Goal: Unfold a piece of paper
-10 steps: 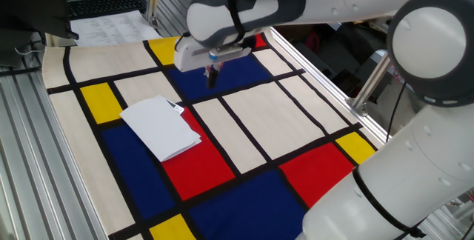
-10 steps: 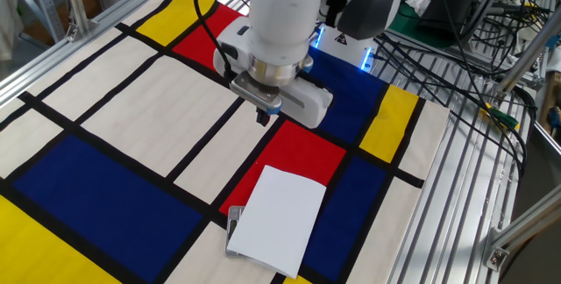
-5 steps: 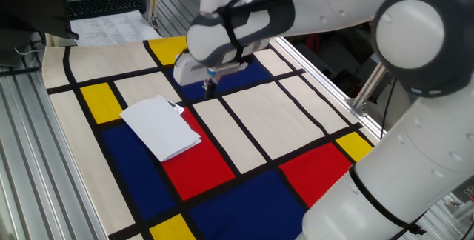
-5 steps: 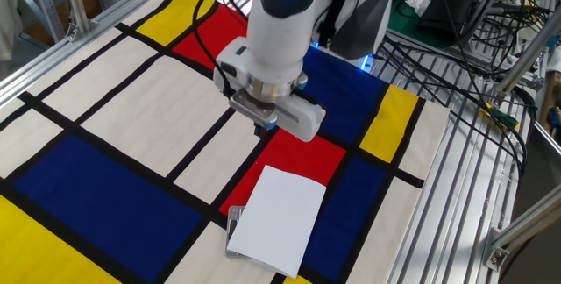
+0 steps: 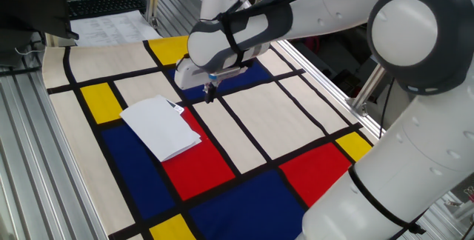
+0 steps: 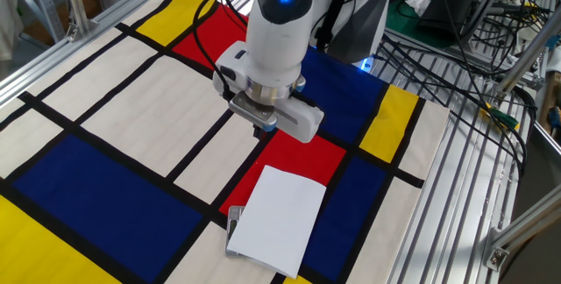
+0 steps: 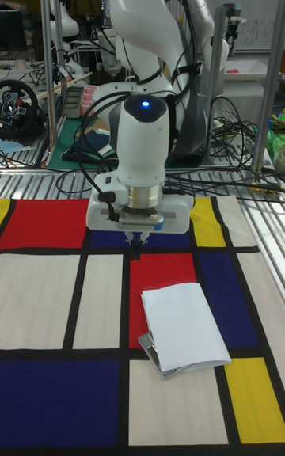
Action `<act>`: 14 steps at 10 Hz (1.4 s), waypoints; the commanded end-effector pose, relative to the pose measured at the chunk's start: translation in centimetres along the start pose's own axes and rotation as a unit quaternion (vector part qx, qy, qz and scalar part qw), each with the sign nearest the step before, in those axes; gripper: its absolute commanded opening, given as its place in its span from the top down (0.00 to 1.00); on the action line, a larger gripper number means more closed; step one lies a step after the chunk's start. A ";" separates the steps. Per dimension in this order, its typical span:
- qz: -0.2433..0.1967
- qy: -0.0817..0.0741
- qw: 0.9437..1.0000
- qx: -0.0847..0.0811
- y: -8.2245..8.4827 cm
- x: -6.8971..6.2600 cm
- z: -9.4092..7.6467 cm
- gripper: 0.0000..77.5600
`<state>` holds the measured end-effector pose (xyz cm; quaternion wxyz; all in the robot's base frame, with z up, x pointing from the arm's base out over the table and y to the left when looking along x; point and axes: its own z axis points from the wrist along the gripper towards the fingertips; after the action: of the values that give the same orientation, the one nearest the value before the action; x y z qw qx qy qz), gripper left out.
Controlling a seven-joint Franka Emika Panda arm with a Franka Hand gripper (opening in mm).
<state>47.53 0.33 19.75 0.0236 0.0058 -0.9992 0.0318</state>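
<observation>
The piece of paper (image 5: 161, 125) (image 6: 280, 216) (image 7: 184, 323) is a blank white sheet lying folded on the coloured patchwork cloth (image 5: 244, 121), over red and blue patches. My gripper (image 5: 211, 92) (image 6: 265, 127) (image 7: 137, 247) hangs a little above the cloth, a short way behind the paper's far edge and apart from it. Its two fingers point straight down, pressed together, with nothing between them. A small grey block (image 6: 233, 229) (image 7: 154, 351) peeks out from under the paper's side.
Printed sheets (image 5: 111, 25) and a keyboard (image 5: 104, 4) lie beyond the cloth's back left corner. Aluminium rails (image 6: 473, 170) run along the table's sides. Cables (image 6: 465, 47) trail behind the arm's base.
The gripper has come lower toward the cloth and shifted slightly toward the paper. The paper has not moved.
</observation>
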 end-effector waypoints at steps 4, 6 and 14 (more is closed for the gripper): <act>0.006 -0.004 1.000 -0.007 0.0 -0.1 -0.1 1.00; 0.009 0.029 0.999 -0.017 0.0 -0.1 -0.1 1.00; 0.071 0.025 0.995 -0.066 0.3 0.5 2.3 1.00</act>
<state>47.46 0.63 18.36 0.0466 -0.0609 -0.9965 -0.0319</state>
